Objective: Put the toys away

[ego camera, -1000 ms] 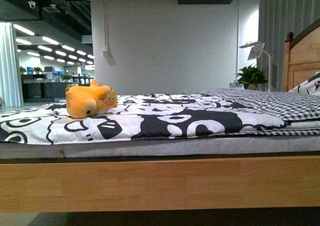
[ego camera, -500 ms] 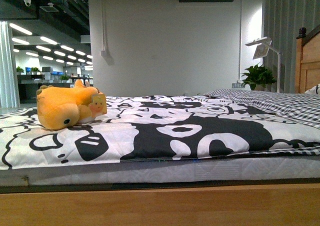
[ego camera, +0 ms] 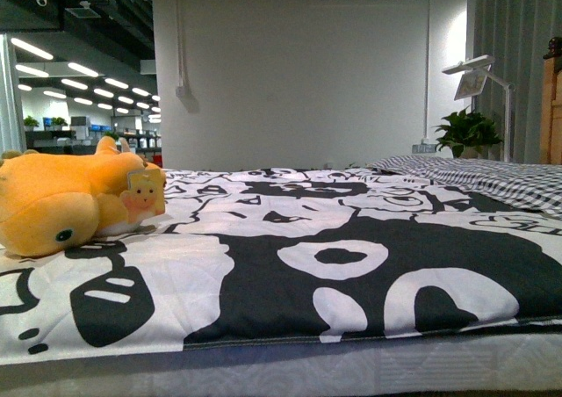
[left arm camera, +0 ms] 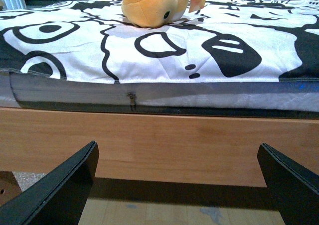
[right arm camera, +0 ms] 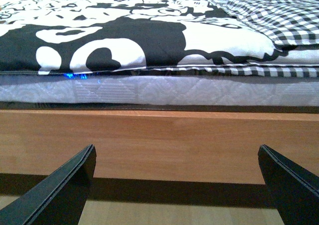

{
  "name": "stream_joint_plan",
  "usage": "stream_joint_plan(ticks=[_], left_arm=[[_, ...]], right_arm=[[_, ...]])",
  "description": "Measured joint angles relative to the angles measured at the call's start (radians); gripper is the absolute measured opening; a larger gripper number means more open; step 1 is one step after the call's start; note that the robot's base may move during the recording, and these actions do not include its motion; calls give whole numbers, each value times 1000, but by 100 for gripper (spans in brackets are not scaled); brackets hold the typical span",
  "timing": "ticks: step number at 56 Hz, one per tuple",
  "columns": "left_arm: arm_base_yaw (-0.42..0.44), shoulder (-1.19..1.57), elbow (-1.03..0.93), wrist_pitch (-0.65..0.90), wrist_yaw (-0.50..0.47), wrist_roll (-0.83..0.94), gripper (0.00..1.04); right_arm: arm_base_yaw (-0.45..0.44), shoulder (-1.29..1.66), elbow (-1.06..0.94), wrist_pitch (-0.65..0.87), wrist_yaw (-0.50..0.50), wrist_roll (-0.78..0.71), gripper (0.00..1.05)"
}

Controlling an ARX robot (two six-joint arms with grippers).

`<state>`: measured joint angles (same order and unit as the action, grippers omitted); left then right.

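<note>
Left fingers [left arm camera: 60,195] and right fingers [right arm camera: 55,195] gape wide, empty, facing the bed frame [right arm camera: 159,140]; the toy [ego camera: 61,208] lies on the black-and-white quilt [ego camera: 351,265], off to the left.

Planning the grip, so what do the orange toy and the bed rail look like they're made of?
Toy: soft plush fabric, matte and fuzzy, with a rounded, squashy outline. Bed rail: probably wood or veneer, with a smooth light-brown finish and faint grain.
</note>
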<state>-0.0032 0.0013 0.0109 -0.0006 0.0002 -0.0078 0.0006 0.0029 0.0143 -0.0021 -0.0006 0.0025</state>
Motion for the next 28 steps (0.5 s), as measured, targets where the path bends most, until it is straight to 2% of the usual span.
stream_joint_plan(ticks=[28], left_arm=[[0, 0, 0, 0, -1, 0, 98]], right_arm=[[0, 0, 0, 0, 0, 0, 98]])
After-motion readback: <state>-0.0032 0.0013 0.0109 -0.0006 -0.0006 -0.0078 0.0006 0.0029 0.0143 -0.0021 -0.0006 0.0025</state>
